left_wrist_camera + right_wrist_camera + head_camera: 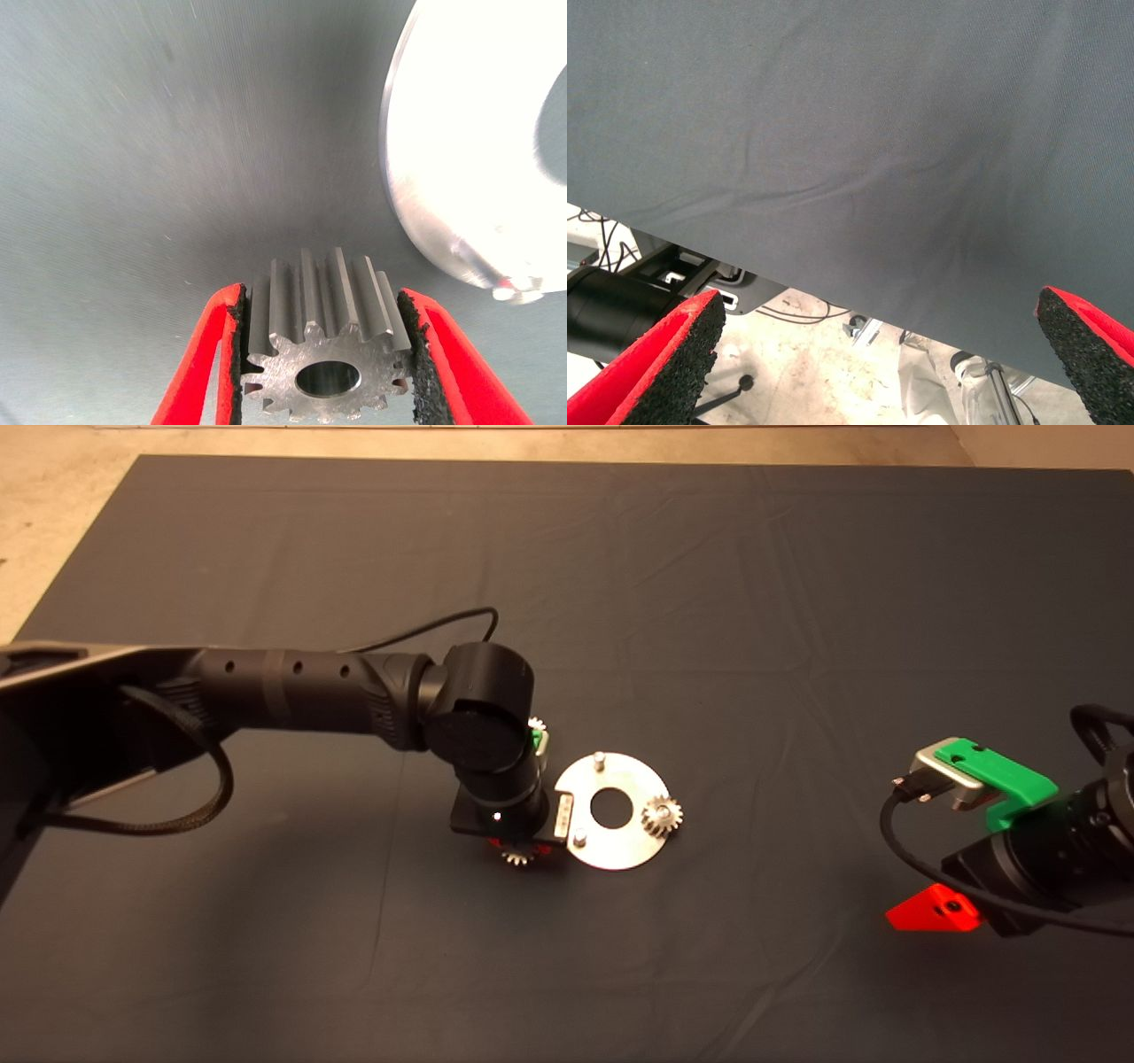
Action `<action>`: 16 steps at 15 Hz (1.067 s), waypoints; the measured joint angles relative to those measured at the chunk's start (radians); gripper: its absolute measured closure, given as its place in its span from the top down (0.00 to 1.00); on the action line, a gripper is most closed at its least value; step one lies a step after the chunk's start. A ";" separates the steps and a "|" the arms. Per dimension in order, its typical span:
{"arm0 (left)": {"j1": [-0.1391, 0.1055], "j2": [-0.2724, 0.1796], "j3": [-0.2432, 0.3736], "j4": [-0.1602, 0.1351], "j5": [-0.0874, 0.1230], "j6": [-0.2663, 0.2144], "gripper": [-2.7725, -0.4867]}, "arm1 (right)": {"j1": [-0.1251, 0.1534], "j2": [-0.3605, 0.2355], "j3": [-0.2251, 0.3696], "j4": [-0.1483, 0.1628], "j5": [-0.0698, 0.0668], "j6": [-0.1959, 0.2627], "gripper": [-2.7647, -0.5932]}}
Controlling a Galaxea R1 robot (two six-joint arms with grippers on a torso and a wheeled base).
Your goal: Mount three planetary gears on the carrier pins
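Note:
My left gripper is shut on one planetary gear, a small silver spur gear with a dark centre hole, pinched between the red fingers. It hangs just off the near-left rim of the shiny carrier disc. Two bare carrier pins stand on the disc. A second gear sits on the pin at the disc's right edge. A third gear peeks out behind the left wrist, mostly hidden. In the left wrist view the disc glares bright beside the held gear.
My right gripper waits open at the lower right edge of the dark mat. Its wrist view shows the mat's edge and the floor with cables beyond it. The left arm reaches across the mat's left half.

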 joint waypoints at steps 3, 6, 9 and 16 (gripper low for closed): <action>-0.015 0.001 0.000 -0.007 0.001 -0.008 0.19 | 0.000 0.000 0.000 0.000 0.000 0.000 0.93; -0.024 0.005 0.000 -0.014 0.001 -0.016 0.19 | 0.000 0.000 0.000 0.000 0.000 0.001 0.93; -0.030 0.011 0.000 -0.024 0.001 -0.020 0.19 | 0.000 0.000 0.000 0.000 0.000 0.001 0.93; -0.030 0.058 -0.010 -0.081 0.002 -0.026 0.19 | 0.000 0.000 0.001 0.000 0.000 0.001 0.93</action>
